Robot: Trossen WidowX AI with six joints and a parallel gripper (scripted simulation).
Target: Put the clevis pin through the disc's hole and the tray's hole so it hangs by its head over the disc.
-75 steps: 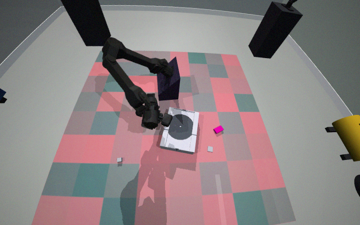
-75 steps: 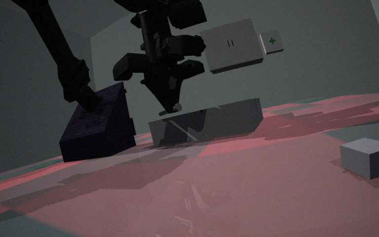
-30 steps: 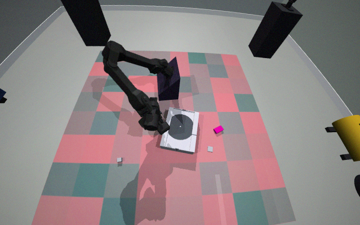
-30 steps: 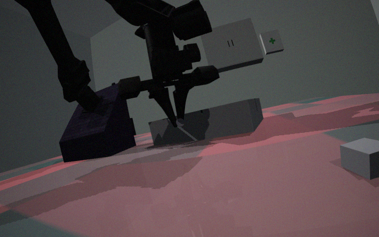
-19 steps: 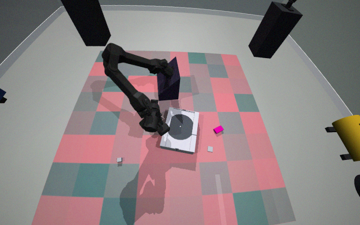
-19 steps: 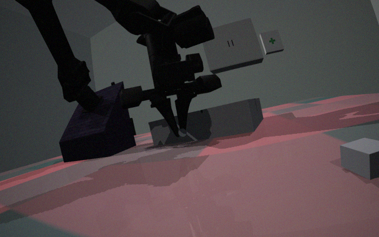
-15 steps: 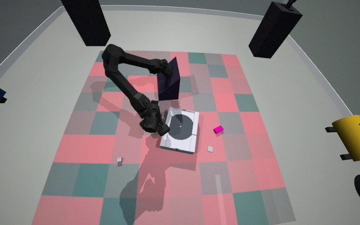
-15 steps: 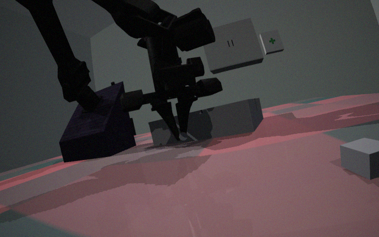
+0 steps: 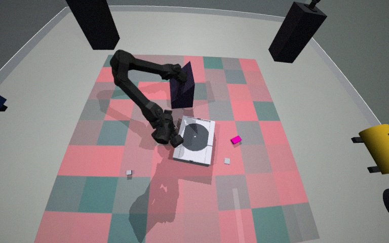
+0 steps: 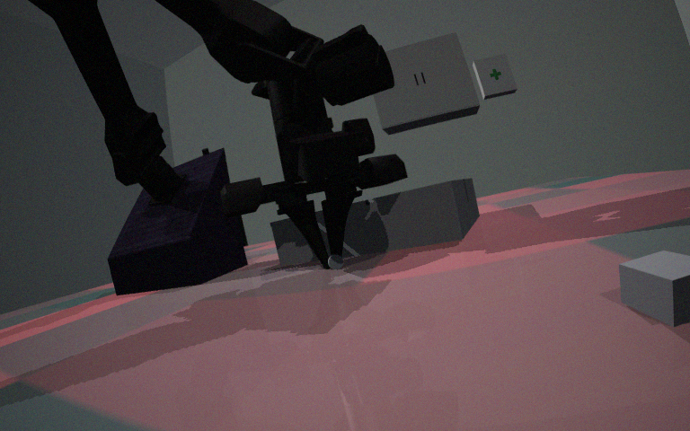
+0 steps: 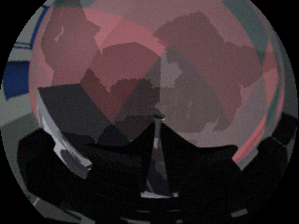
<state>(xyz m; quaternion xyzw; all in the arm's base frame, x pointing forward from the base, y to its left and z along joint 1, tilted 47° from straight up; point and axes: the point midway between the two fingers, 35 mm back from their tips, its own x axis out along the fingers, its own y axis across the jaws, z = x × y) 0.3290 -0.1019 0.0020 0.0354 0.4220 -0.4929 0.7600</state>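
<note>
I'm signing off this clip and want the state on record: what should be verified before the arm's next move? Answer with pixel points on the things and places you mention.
1. Clevis pin (image 10: 335, 261) (image 11: 159, 117) held in the gripper (image 9: 173, 136) (image 10: 331, 262) (image 11: 157, 126): ok.
2. Aluminium disc (image 9: 191, 145) flat inside the steel tray (image 9: 197, 157) (image 10: 432, 218) (image 11: 61, 103): ok.
3. Pin over the disc's hole: not ok, gripper at the tray's side.
4. Disc's hole lined up with tray's hole: cannot tell.
5. Fingertips off the table: cannot tell.
</note>
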